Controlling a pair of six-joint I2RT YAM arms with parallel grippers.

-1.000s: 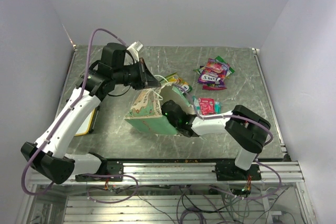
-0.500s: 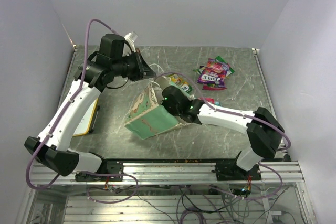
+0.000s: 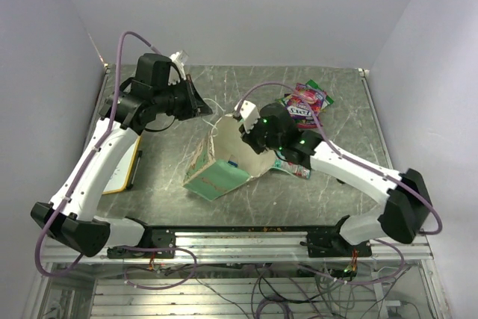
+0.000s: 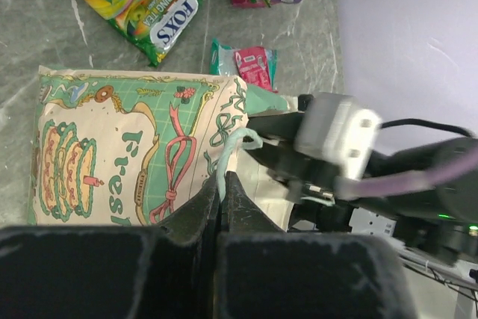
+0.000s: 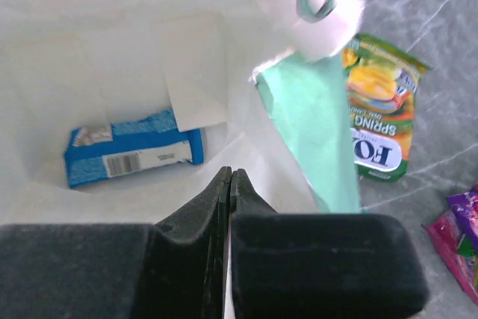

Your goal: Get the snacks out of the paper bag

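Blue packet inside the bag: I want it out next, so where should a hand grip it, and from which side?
Grip the blue packet by its short end nearest the right hand, coming through the open mouth of the paper bag. It lies flat at the far end, walled in on every other side, so that near edge looks easiest to pinch.

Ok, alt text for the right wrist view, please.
A blue packet with a barcode lies inside the paper bag, seen past the shut right tool. Outside, a yellow-green Fox's packet lies on the grey marbled table.
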